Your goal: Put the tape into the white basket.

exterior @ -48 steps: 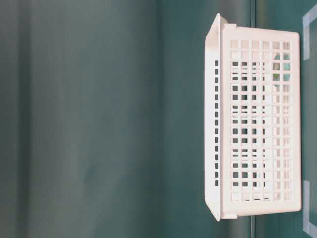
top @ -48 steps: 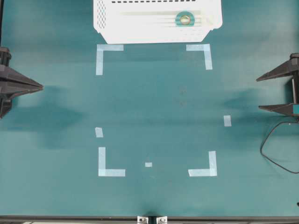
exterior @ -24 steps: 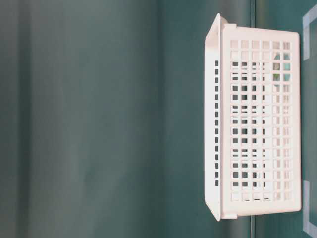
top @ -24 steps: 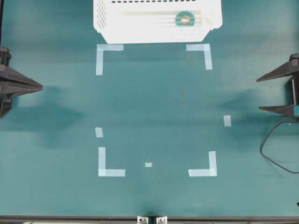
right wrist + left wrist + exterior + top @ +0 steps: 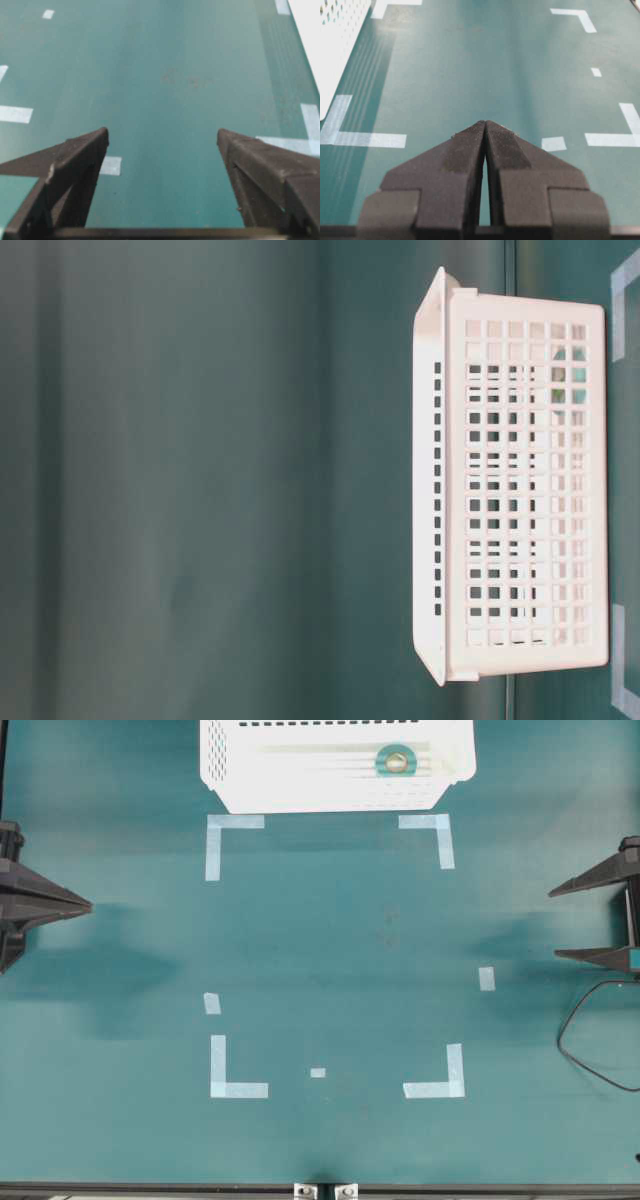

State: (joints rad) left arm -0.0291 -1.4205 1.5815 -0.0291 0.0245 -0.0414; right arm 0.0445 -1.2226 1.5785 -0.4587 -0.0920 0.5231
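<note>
Tape: lies flat inside the white basket, toward the end of the basket on the overhead view's right, resting on the ribbed floor.
Tape, look: a small ring with a teal band and a pale hollow centre; only a greenish glimpse of it shows through the basket's holes at table level.
Basket: stands at the far edge of the table, just beyond the two far corner marks, upright, its perforated wall facing the table-level camera.
Task progress: judged from how things lie, the tape is already in the basket and nothing is left to carry.
Left gripper: well away from the basket, at the overhead view's left edge; jaws pressed together on nothing.
Right gripper: well away from the basket, at the overhead view's right edge; jaws spread wide, nothing between them.
Risk, basket: any new reach toward the basket could knock its near wall and slide it farther off the marks, since it looks light and sits unanchored.
Risk, tape: a nudge that tips the basket could roll the ring out; lying flat as it does, it should otherwise stay put.
Risk, cable: the loose black loop beside the right gripper could snag if that arm sweeps low.
</note>
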